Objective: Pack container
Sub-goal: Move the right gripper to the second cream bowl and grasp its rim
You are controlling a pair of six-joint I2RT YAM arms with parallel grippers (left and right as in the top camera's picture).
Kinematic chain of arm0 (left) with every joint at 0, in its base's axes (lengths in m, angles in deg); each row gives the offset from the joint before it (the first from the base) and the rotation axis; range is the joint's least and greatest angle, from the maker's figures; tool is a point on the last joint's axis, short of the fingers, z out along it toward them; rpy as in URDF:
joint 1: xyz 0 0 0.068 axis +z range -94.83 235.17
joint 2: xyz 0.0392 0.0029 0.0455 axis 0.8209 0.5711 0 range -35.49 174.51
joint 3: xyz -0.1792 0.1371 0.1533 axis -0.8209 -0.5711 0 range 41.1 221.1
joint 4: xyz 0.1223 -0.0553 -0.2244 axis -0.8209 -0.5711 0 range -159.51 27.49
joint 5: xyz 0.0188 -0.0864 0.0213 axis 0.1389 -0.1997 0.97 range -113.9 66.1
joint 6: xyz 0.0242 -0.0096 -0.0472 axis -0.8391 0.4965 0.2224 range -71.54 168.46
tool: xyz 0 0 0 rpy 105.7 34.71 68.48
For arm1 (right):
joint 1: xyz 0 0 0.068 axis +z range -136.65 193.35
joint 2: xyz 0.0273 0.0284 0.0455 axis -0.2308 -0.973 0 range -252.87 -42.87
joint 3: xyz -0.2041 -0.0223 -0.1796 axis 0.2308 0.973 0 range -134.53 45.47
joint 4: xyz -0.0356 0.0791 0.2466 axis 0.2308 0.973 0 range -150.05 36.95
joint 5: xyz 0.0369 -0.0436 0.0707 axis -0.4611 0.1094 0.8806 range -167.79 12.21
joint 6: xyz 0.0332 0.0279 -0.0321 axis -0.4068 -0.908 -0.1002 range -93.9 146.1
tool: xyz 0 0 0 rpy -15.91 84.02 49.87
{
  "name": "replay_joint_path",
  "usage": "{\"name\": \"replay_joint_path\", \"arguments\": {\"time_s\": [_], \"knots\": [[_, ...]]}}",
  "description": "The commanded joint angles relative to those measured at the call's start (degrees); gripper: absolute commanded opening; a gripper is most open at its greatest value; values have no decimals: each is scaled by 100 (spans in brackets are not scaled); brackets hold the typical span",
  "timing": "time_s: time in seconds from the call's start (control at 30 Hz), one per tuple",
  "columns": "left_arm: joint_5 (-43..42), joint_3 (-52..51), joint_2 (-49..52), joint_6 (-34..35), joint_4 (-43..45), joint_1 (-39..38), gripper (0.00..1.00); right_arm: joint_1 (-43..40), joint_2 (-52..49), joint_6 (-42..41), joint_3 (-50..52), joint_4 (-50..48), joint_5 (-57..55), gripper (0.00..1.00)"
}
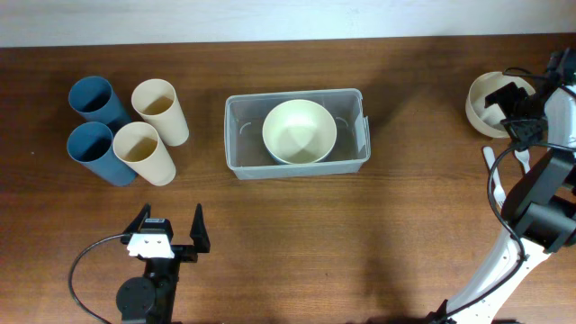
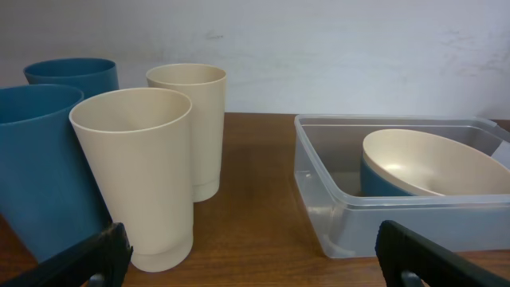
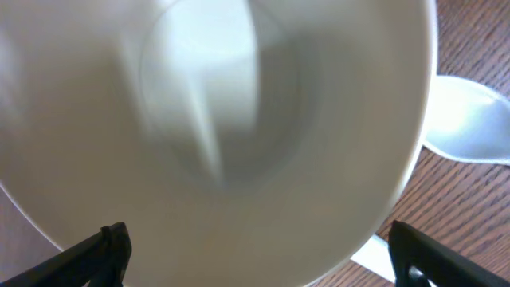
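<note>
Down at the front edge of the surface, the left gripper (image 1: 171,218) sits with jaws wide, holding nothing. Farther back, mid-surface, the container (image 1: 236,135) lies with its long axis side to side, one cream bowl (image 1: 300,130) already inside. Off at the right edge, the right gripper (image 3: 259,251) hangs over a second bowl (image 1: 481,103), jaws wide. The container lies well to its left, so I'd judge the coming carry belongs to this arm.

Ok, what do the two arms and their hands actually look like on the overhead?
The left arm is black with a round joint, a white block behind the left hand, pointed black fingers and a thin looping black cable. The right arm has a white tubular link, bulky black joints, black cables and a black right hand.
</note>
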Motion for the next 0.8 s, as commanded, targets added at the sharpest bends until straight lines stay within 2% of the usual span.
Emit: {"name": "replay_joint_path", "arguments": {"time_s": [0.0, 0.57, 0.77], "knots": [[20, -20, -50, -92, -26, -28, 100, -31, -129, -140, 52, -26, -188, 94], [20, -20, -50, -92, -26, -28, 100, -92, -398, -138, 52, -146, -367, 92], [20, -20, -50, -92, -26, -28, 99, -92, -398, -136, 52, -229, -367, 71]]}}
